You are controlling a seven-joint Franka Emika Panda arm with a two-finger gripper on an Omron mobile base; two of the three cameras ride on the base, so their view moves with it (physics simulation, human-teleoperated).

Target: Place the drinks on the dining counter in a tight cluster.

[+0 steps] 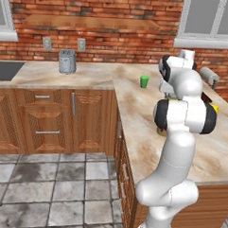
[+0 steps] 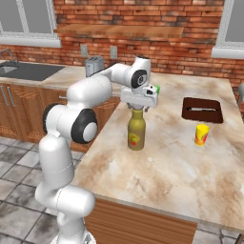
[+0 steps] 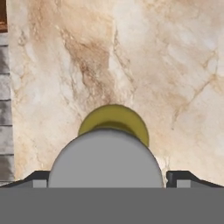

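Going left to right across the room: one sink (image 2: 24, 71) is set into the far surface, cut off at the picture's edge. One grey toaster (image 1: 67, 61) stands by the brick wall, under two wall outlets (image 1: 47, 43). One green cup (image 1: 144, 81) sits on the broad marble surface (image 2: 176, 162), and from the right base view it is nearly hidden behind the hand.

I count only one bottle (image 2: 136, 132): the big olive-yellow one with the red-yellow label, standing upright on the broad surface near its left edge. In the left base view the arm covers almost all of it; just a sliver shows at the arm's side. Its grey cap (image 3: 106, 159) is seen from straight above in the hand view, large and cut off at the bottom, with the olive shoulder peeking out behind it.

The gripper (image 2: 137, 109) hangs right over the cap. The fingers (image 3: 178, 177) stand one on each side of the cap, spread about as wide as it; whether they press on it I cannot tell.

Further right lie one dark tray (image 2: 202, 109) with something thin on it, too small to name, and one yellow cup (image 2: 201, 134) with a red mark, well apart from the bottle. One stool sits at the far right, partly hidden by the arm.
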